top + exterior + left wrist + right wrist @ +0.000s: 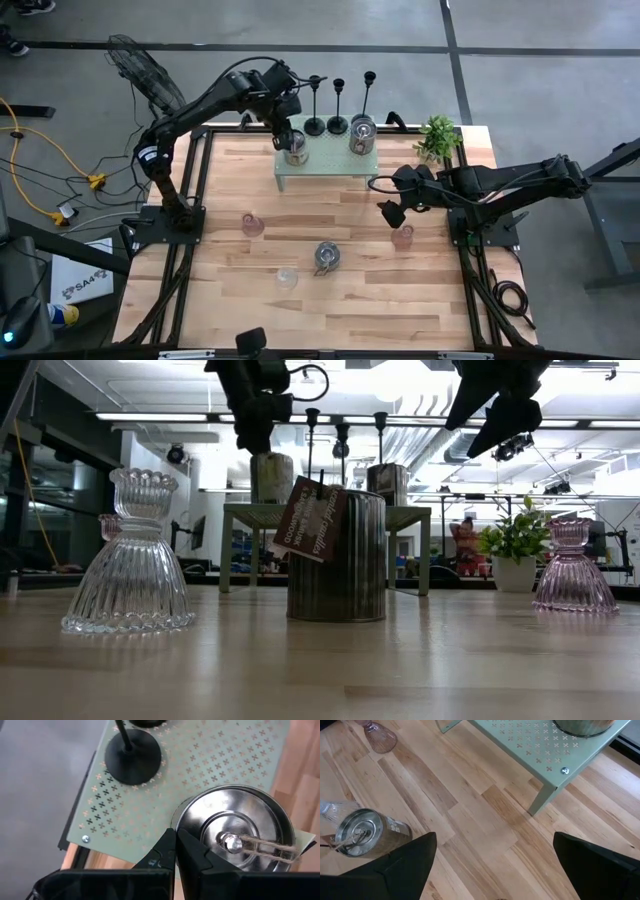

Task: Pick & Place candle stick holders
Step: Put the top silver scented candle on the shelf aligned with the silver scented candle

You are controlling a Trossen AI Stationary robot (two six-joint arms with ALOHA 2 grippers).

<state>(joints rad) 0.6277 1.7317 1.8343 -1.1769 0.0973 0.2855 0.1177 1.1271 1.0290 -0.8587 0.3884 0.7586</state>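
From above, the left gripper [291, 128] is hanging over the green shelf [325, 165], with its fingers pressed together and holding nothing. A silver jar [296, 150] is sitting right under it. A second jar [362, 135] is on the shelf, off to its side. Three black candlesticks [338, 105] are standing in a row just past it, at the shelf's back edge. The right gripper [391, 212] is hovering over the counter [350, 300] with its fingers spread wide and nothing in them. A pink cup [402, 236] is just beside it. A third jar [326, 257], a clear cup [287, 277] and another pink cup [252, 224] are standing farther off on the counter.

From table height, the third jar [337, 555] is standing in the middle, with a clear cup [131, 558] and a pink cup [573, 568] at its sides.

In the left wrist view, the closed fingers [176, 855] are sitting right at the jar's [235, 830] rim. One candlestick base [133, 756] is ahead of them.

In the right wrist view, bare counter is lying between the wide fingers [405, 865], and the third jar [362, 832] is near one of them.
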